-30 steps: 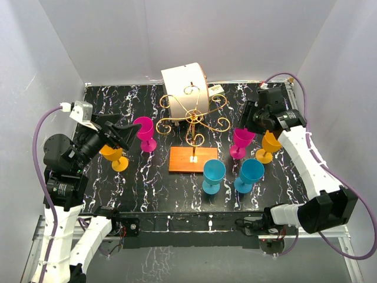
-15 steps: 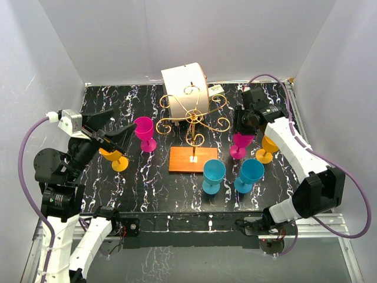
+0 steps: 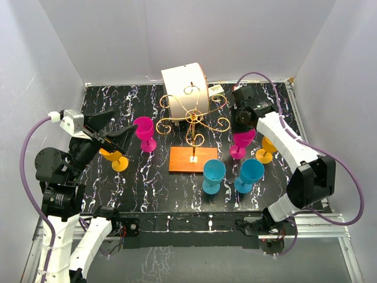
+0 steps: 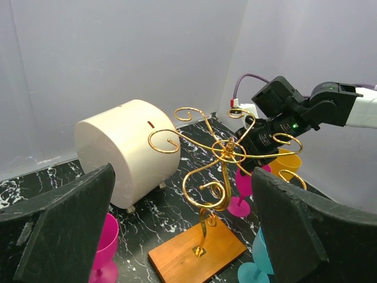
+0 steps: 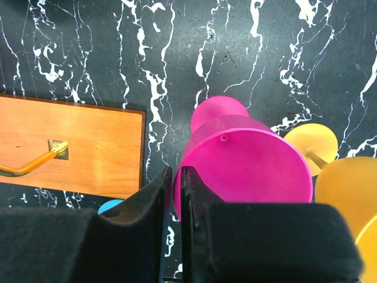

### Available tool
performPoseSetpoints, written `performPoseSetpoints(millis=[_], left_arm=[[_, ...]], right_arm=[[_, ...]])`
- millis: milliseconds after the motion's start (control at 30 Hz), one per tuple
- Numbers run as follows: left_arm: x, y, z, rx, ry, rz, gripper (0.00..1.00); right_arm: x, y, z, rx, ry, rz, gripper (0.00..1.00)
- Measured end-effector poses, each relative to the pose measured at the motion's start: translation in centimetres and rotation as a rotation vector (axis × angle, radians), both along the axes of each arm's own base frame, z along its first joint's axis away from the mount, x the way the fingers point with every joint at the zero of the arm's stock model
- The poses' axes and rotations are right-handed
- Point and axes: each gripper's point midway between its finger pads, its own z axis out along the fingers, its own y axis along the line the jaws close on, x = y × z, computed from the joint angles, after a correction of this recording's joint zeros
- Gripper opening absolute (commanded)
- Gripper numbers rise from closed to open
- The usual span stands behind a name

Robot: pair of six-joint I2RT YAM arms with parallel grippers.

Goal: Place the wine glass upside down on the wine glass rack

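The wine glass rack point(image 3: 193, 121) is a gold wire stand with scroll arms on an orange-brown wooden base point(image 5: 70, 144), at the table's middle; it also fills the left wrist view point(image 4: 224, 150). A magenta wine glass point(image 3: 242, 141) stands upright just right of the base. My right gripper point(image 5: 175, 177) comes down on it from above, with one finger outside the bowl point(image 5: 247, 159), the other inside, and the rim pinched between them. My left gripper point(image 3: 118, 132) hangs wide open and empty above the left side, its black pads point(image 4: 65, 230) framing the rack.
A white cylinder-shaped box point(image 3: 184, 87) sits behind the rack. Another magenta glass point(image 3: 144, 132) and a yellow one point(image 3: 115, 158) stand left of it. Two blue glasses point(image 3: 213, 175) point(image 3: 250, 174) stand in front, and a yellow glass point(image 3: 268, 147) is beside the held one.
My right arm has swung left over the magenta glass and its jaws have closed onto the rim. The left arm pulled back and up early on, then held still.
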Motion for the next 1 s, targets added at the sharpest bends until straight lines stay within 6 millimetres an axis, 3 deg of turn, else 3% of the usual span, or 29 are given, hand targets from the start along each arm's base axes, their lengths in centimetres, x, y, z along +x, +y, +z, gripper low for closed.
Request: performPoseSetpoints(millis=[100,267,400,567,700,800,1000], left_arm=[[0.0,0.0,0.0,0.0,0.001,0.0,0.99],[0.3,-0.2,-0.3,0.004,0.013,-0.009,0.99],[0.7,-0.6,-0.8,0.012,0.037,-0.029,0.99],[0.7,-1.2,-1.1,0.014,0.051,-0.071,0.99],[0.2,-1.4,0.0,-0.016,0.023,-0.089,0.99],[0.1,-1.5,0.8,-0.049,0.011,-0.101,0.99],[0.5,-2.4,3.3,-0.21,0.033,-0.175,0.99]], right_arm=[[-0.1,0.3,-0.3,-0.03,-0.001,0.01,0.0],[0.0,0.3,-0.2,-0.078,-0.024,0.004,0.0],[0.2,0.3,1.4,-0.078,-0.088,-0.016,0.0],[0.1,-0.3,7.7,0.007,-0.308,-0.071,0.0],[-0.7,-1.4,14.4,0.094,-0.533,-0.118,0.0],[-1.5,-2.1,18.2,0.148,-0.667,-0.143,0.0],[-3.5,-3.1,22.8,0.266,-0.859,-0.181,0.0]])
